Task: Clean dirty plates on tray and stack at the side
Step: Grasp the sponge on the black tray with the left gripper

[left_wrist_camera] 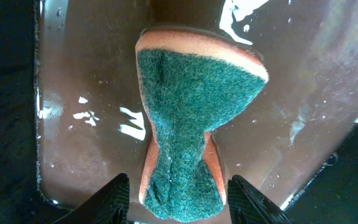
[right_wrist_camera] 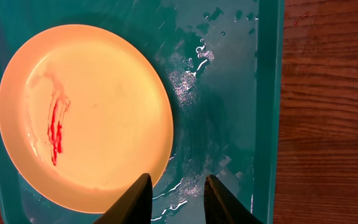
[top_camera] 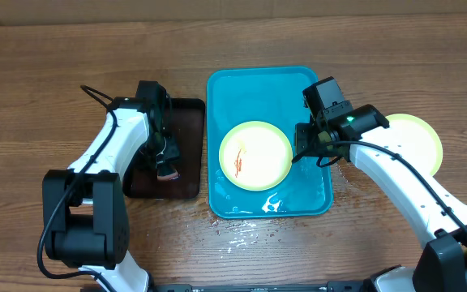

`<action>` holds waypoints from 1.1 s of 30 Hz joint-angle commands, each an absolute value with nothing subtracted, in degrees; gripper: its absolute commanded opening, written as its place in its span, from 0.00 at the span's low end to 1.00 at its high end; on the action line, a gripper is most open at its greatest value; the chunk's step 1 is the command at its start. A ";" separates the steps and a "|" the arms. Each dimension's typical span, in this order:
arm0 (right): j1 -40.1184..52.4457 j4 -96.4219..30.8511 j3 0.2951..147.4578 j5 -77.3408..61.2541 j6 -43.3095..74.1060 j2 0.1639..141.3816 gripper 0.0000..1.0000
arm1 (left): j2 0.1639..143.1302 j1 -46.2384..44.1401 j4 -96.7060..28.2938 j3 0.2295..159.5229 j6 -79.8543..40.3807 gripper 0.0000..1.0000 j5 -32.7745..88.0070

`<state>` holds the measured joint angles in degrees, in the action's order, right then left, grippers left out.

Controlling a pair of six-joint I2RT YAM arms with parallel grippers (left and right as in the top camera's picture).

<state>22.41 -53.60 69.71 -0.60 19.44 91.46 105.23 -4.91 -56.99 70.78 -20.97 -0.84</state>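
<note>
A plate (top_camera: 255, 155) with a red sauce smear lies in the blue tray (top_camera: 250, 93). The right wrist view shows this plate (right_wrist_camera: 86, 112) on the tray's wet floor (right_wrist_camera: 229, 124). My right gripper (right_wrist_camera: 178, 178) hangs open at the plate's right edge, one finger over the rim, nothing between the fingers. A second plate (top_camera: 418, 142) rests on the table to the right, partly behind the right arm. My left gripper (left_wrist_camera: 178, 183) stands open astride a green-and-orange sponge (left_wrist_camera: 191, 124). Both fingers are clear of the sponge.
The sponge lies flat in a wet dark brown tray (left_wrist_camera: 86, 149), which sits left of the blue tray (top_camera: 189, 122). Water is spilled on the wooden table (top_camera: 242, 231) in front of the blue tray.
</note>
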 commanded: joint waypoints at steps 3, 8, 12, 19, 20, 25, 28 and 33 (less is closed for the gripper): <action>22.04 -53.49 70.52 -0.05 19.49 91.39 0.35 | 100.64 -5.17 -56.86 72.29 -20.78 0.52 0.08; 22.04 -53.56 70.52 -0.10 19.51 91.39 0.36 | 98.35 -5.17 -57.49 72.29 -20.75 0.52 0.56; 22.04 -53.76 70.52 -0.08 19.49 91.42 0.37 | 96.29 -5.17 -58.13 72.29 -20.75 0.52 1.10; 22.04 -54.57 70.52 -0.08 19.49 91.42 0.41 | 93.65 -5.17 -58.61 72.29 -20.53 0.57 1.10; 22.04 -54.61 70.52 -0.08 19.49 91.39 0.43 | 93.62 -5.17 -58.63 72.29 -20.53 0.58 1.08; 22.04 -54.63 70.52 -0.08 19.49 91.39 0.56 | 93.62 -5.17 -58.57 72.29 -20.53 0.65 1.08; 22.04 -54.59 70.52 -0.05 19.46 91.39 0.59 | 93.69 -5.17 -58.48 72.27 -20.53 0.69 1.08; 22.04 -54.59 70.52 -0.05 19.46 91.39 0.65 | 94.13 -5.21 -57.76 72.05 -20.56 0.72 1.08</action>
<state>22.41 -54.89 69.71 -0.60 19.46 91.46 94.67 -4.91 -58.28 70.91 -20.82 0.47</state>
